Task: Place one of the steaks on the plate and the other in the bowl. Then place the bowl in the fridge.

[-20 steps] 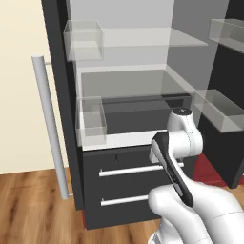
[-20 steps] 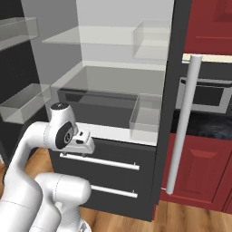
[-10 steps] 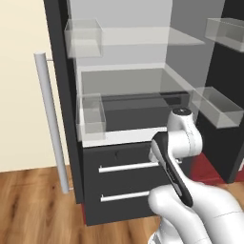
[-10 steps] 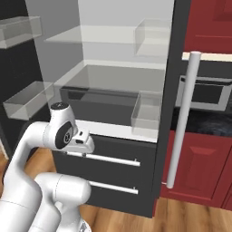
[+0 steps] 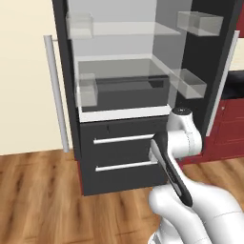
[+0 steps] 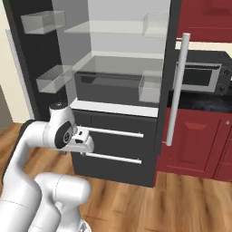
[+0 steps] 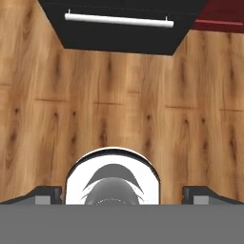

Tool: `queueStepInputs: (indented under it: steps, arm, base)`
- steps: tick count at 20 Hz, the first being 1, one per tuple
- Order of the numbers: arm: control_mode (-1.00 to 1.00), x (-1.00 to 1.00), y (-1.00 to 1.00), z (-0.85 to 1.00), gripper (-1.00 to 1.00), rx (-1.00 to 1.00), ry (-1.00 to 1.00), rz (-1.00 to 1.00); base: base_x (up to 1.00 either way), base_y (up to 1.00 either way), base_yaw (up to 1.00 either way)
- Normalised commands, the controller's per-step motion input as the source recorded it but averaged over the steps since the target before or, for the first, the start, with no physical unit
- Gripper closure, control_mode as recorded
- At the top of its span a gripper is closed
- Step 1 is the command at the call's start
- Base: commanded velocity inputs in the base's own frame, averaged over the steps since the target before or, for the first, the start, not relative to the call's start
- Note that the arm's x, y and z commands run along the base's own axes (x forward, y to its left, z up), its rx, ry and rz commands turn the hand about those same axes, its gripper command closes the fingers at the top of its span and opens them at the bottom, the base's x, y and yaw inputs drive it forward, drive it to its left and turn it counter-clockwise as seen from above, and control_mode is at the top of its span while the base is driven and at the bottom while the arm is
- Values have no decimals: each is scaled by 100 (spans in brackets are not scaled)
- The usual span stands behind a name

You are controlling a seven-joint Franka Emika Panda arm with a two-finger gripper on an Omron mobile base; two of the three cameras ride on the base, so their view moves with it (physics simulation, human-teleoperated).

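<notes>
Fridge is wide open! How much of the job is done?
Done: the fridge stands open. In hand: nothing; the gripper is open, pointing at the wooden floor. Left, probably: sorting the steaks and setting the bowl on a shelf.

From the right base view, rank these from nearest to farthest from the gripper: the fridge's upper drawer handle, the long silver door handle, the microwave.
1. Upper drawer handle: just right of the gripper, on the fridge front.
2. Long silver door handle: farther right, on the open door's edge.
3. Microwave: farthest, behind that handle, above the red cabinets.
</notes>
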Motion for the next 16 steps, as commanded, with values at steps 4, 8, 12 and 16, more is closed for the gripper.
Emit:
queueStepInputs:
  steps: [4,8,12,16]
  arm:
    - [100,0,0,0,-100,0,0,0]
    - [100,0,0,0,-100,0,0,0]
    - [100,0,0,0,-100,0,0,0]
    - [100,0,0,0,-100,0,0,0]
  base:
    - [-98,-18,-15]
    - [-31,-76,-4]
    - [2,-100,2]
    - [23,-100,8]
